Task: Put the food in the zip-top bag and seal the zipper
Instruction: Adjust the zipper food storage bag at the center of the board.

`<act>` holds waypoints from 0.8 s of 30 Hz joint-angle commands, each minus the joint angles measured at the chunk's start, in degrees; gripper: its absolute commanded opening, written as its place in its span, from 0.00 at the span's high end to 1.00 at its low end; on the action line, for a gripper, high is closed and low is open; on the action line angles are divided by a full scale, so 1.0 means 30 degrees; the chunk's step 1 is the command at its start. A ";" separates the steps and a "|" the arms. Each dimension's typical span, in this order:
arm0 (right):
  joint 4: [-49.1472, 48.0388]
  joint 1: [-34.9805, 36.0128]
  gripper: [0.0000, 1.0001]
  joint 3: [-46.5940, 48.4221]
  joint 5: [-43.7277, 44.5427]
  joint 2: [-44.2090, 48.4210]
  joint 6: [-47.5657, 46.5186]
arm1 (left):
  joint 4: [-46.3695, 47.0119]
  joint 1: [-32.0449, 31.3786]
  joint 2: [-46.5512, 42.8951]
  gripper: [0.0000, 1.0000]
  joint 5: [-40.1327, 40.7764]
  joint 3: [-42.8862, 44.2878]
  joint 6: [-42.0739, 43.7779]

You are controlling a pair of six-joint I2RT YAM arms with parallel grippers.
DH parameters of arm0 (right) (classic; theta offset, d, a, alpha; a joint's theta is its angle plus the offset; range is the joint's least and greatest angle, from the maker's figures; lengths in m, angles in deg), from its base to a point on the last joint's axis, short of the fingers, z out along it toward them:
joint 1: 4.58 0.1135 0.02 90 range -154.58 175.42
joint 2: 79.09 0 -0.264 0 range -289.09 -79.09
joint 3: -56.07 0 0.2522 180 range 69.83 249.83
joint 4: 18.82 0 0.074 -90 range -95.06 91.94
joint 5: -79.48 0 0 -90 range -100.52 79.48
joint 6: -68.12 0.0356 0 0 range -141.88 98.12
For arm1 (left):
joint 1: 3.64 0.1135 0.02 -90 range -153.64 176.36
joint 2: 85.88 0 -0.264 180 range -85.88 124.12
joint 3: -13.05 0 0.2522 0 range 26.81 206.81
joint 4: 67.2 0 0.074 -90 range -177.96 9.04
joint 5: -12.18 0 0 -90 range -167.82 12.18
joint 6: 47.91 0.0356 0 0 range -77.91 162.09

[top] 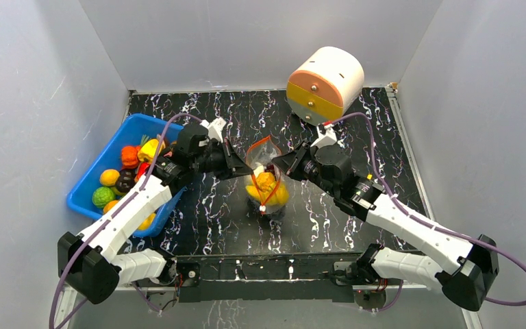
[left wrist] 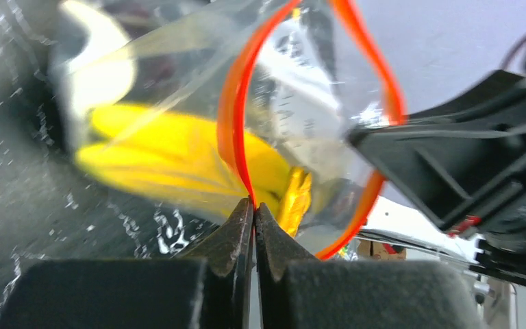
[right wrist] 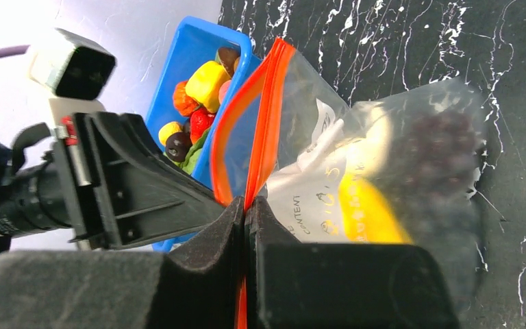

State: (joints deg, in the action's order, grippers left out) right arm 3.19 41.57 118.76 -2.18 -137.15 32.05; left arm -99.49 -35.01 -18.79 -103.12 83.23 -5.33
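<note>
While much of the food (top: 124, 179) sits in the blue bin (top: 82, 200) at the far left, the left gripper (top: 244, 169) is closed tight on the zipper (top: 263, 147). It pinches one side of the orange-red strip, apparently so the mouth stands up instead of slumping. Between the arms, the zip-top bag (top: 267, 199) seems to hang upright above the table (top: 212, 226), with a yellow banana (left wrist: 178, 154) and dark grapes (right wrist: 445, 140) inside (the mouth gapes in a loop, so it is not sealed). Just right of it, the right gripper (top: 279, 162) is clamped on the opposite side of the strip, probably to keep the opening spread for loading or to draw the lips together. Farther right, at the back, a round drawer unit (top: 325, 83) stands well apart.
</note>
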 commanded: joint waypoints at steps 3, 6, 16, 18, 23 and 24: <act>-0.2054 0.0085 1.00 0.0436 -0.0174 -0.0304 -0.0460 | 0.4073 -0.0114 -0.0347 1.00 -0.3101 0.0769 -0.1531; -0.1376 0.0088 1.00 0.0804 -0.0084 -0.0901 -0.1033 | 0.8053 -0.0136 -0.0328 1.00 -0.5324 -0.0613 -0.3482; -0.0497 0.0085 1.00 0.2178 -0.2198 -0.3084 -0.1629 | 0.9076 -0.0789 0.0533 1.00 -0.5174 -0.0617 -0.3285; 0.0887 0.0085 1.00 0.2524 -0.1068 -0.3238 -0.2540 | 0.7426 -0.0812 0.0444 1.00 -0.4594 0.0070 -0.1920; 0.4341 0.0085 1.00 0.3877 0.3587 -0.2739 -0.4401 | 0.2880 -0.0796 0.0208 1.00 -0.1236 0.1878 0.0725; 0.4783 0.0085 1.00 0.4228 0.4352 -0.2384 -0.4525 | 0.2053 -0.0792 0.0248 1.00 -0.0568 0.2110 0.1030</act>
State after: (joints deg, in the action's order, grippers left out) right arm 11.26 41.60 125.86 -0.89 -147.27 23.38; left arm -85.04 -37.22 -15.93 -111.82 84.15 -8.41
